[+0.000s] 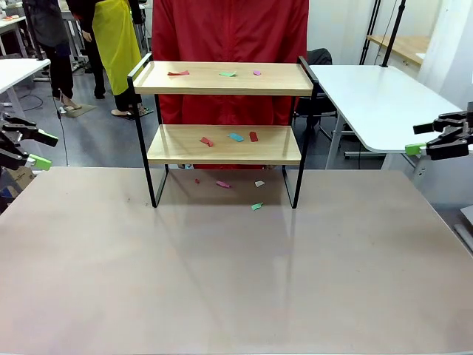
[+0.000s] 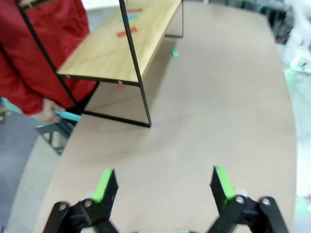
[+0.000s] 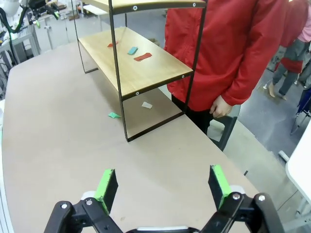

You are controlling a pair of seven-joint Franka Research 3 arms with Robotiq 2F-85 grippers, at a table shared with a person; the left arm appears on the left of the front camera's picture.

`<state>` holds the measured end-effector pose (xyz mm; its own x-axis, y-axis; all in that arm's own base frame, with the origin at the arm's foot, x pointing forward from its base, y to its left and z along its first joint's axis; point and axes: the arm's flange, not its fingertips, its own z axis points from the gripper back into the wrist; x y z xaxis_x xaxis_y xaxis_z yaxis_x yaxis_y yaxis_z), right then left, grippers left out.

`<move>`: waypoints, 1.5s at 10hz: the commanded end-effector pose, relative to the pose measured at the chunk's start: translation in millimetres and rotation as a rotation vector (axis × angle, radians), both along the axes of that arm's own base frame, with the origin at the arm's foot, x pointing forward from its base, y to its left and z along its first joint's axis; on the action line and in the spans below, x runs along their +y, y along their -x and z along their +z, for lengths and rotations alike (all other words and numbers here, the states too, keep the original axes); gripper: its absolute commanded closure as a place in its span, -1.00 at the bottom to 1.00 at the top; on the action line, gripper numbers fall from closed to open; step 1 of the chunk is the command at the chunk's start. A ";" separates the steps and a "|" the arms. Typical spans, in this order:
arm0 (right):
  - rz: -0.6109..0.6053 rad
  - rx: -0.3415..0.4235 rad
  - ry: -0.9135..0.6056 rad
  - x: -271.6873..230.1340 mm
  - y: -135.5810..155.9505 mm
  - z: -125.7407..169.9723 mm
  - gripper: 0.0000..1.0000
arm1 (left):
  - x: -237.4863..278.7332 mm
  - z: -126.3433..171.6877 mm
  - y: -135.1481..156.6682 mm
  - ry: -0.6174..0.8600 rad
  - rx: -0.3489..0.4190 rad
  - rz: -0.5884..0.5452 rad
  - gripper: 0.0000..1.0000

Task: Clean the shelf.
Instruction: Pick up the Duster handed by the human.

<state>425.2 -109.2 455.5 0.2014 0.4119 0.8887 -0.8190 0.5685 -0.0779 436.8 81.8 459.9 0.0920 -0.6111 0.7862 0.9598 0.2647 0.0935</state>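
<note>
The shelf point(image 1: 281, 78) stands at the middle of the bench's point(image 1: 236, 281) far edge. My left fingers point(image 1: 41, 149) and right fingers point(image 1: 417, 138) are wide and hold nothing. I judge the shelf stiff but light, so it is best held by its black frame point(image 1: 143, 140).

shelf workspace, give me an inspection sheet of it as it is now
surface: tan table, bare in front
job's things: shelf upright at far side, two boards
clutter: coloured scraps, three on each board, four on the table below
grippers: left gripper and right gripper open, holding nothing, at the sides
cables: a black one behind the table's left side
surroundings: person in red jacket behind shelf; white table at right
</note>
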 end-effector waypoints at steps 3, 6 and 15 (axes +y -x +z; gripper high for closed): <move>-0.019 0.014 -0.011 3.9 8.2 8.0 -1.00 | -2.0 9.8 3.5 -0.011 0.027 0.011 -1.00; 0.078 -0.016 -0.172 -38.2 -15.7 -12.7 -1.00 | 29.7 -18.2 -17.9 0.144 0.016 -0.087 -1.00; 0.081 -0.206 -0.324 -114.1 -76.7 -72.3 -1.00 | 119.3 -84.2 -72.0 0.565 -0.143 -0.296 -1.00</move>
